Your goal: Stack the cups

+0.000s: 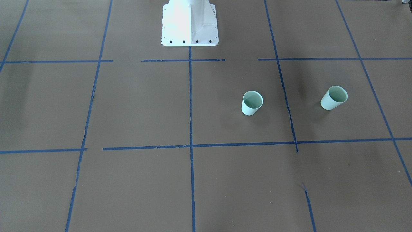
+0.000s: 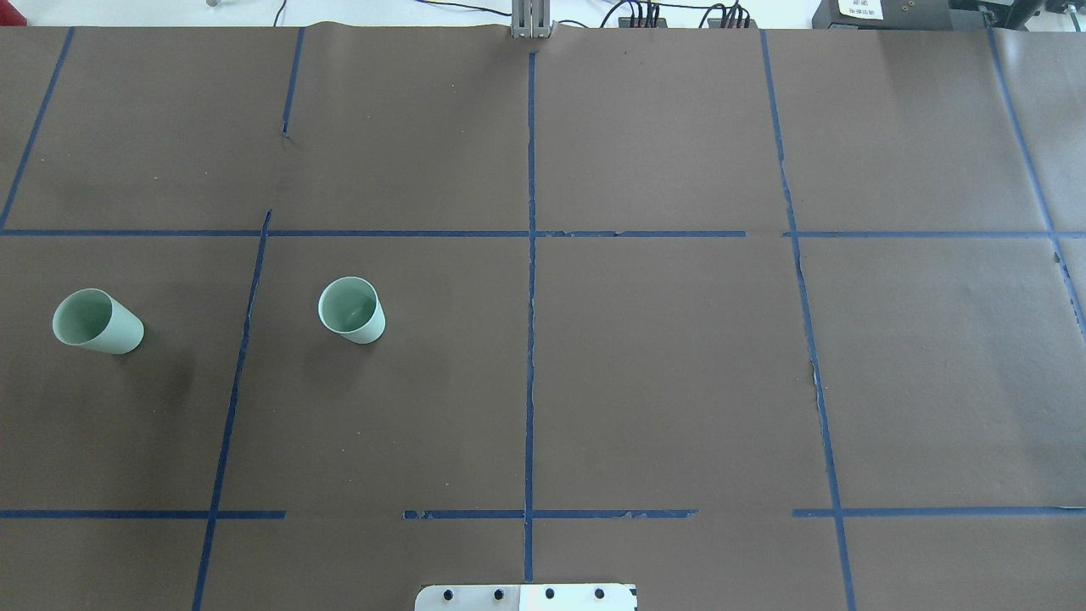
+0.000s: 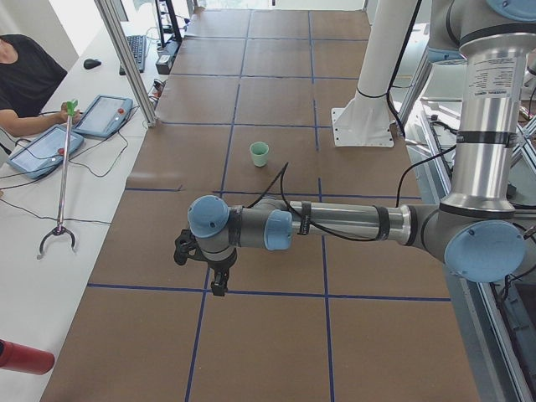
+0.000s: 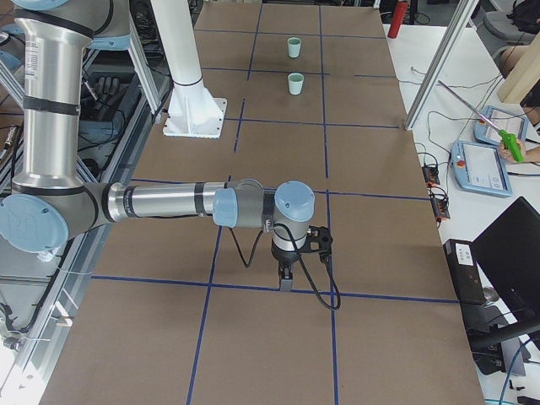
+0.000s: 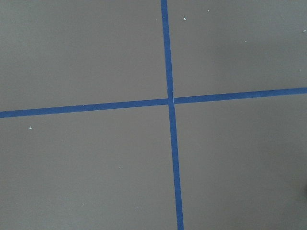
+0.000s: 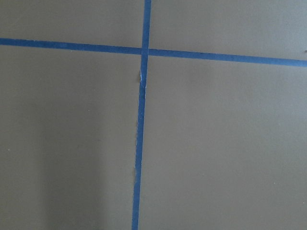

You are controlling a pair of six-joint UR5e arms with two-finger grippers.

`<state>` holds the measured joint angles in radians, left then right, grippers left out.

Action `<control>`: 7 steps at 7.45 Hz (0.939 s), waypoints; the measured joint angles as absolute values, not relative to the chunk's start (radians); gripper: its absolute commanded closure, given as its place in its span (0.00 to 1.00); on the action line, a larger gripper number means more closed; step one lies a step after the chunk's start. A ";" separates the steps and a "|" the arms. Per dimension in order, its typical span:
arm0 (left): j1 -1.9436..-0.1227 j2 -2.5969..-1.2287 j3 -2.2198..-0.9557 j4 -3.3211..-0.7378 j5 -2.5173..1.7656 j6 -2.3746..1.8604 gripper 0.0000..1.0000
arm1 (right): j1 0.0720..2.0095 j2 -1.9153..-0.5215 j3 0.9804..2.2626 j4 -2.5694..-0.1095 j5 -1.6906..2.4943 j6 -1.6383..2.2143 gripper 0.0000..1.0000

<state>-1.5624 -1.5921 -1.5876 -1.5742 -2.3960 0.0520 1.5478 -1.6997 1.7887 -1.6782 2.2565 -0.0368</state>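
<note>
The left gripper hangs fingers-down from the near arm in the left side view, over a crossing of blue tape. It shows in no closer view, so I cannot tell whether it is open or closed. The right gripper hangs the same way in the right side view, also above a tape line, and its state cannot be told either. Each wrist camera sees only brown surface and a tape cross.

Both cups are on the robot's left half of the table, well apart from the grippers and from each other. The inner cup stands in the square beside the centre line. The outer cup stands one tape line further out, towards the table's left end. Each stands upright on its narrow base with its long axis vertical and its wide rim pointing up.

The table is covered in brown paper marked into squares with blue tape. The white robot base is bolted on at the middle of the robot's edge. Along the far side runs a white bench with tablets, cables and a long grabber stick, and a seated person holds the stick's green handle.
</note>
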 measured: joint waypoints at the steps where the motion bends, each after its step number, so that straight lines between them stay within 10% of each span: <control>1: -1.562 -1.594 -1.588 -1.575 -2.396 0.052 0.00 | 1.548 -1.700 1.789 -1.678 2.256 -0.037 0.00; 7: -1.537 -1.611 -1.730 -1.574 -2.383 -0.015 0.00 | 1.548 -1.700 1.789 -1.679 2.256 -0.037 0.00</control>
<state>-1.5367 -1.6109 -1.7298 -1.5737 -2.3834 -0.0153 1.5478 -1.6997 1.7886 -1.6788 2.2565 -0.0368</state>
